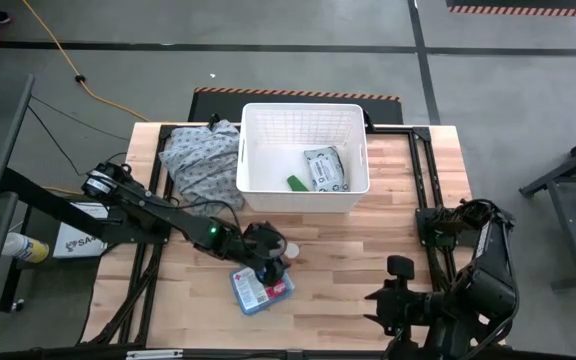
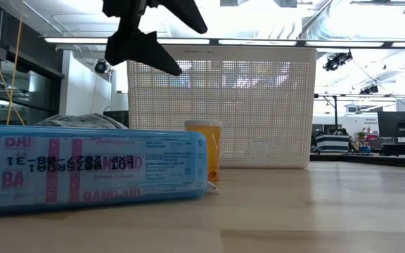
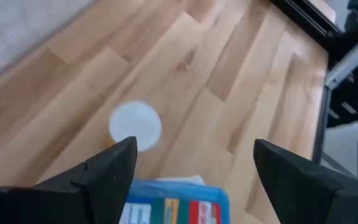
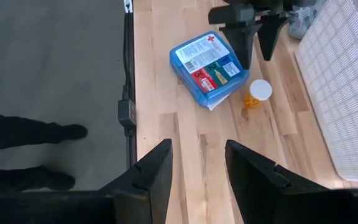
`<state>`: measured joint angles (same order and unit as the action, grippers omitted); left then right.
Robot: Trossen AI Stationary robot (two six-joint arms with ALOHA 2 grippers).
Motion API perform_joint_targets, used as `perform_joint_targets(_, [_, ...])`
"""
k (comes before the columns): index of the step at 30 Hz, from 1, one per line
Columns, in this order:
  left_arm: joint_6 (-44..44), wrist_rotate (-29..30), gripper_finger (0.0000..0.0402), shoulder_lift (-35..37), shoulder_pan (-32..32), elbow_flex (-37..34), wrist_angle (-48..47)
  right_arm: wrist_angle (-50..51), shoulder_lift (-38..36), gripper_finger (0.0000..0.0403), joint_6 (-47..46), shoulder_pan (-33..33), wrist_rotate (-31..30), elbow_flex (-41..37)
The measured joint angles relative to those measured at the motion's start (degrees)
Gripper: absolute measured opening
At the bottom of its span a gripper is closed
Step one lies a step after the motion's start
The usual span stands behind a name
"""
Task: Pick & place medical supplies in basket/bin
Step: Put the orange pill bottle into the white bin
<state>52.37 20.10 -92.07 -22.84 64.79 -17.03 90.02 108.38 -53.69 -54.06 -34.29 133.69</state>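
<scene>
The left pincer [image 1: 268, 262] hangs with its fingers spread apart and empty above the flat blue plastic first-aid box [image 1: 261, 287], which lies near the counter's [image 1: 358, 260] front edge. Just beside the box stands a small orange pill bottle with a white cap [image 4: 258, 93]. The large white slatted plastic basket [image 1: 303, 190] sits at the counter's far edge, with a grey-white soft packet [image 1: 325, 168] and a small green item [image 1: 296, 183] inside. The right pincer [image 4: 197, 163] waits over the front right part of the counter, fingers parted, holding nothing.

Bare table [image 1: 368, 250] right of blue box [image 1: 261, 288]; basket [image 1: 303, 150] apparently well beyond.
</scene>
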Motion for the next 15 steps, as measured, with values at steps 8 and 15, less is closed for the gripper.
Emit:
perform_joint_targets(8, [-1.08,-1.29,0.0353,-2.48,1.27,0.26,1.86,0.0,0.0,0.014,0.21,0.15,-0.33,0.0])
perform_joint_targets(15, [-2.76,-1.55,0.0353,-5.11,1.04,0.0,4.02,-0.09,0.0,0.014,-0.07,0.15,-0.94,-0.04])
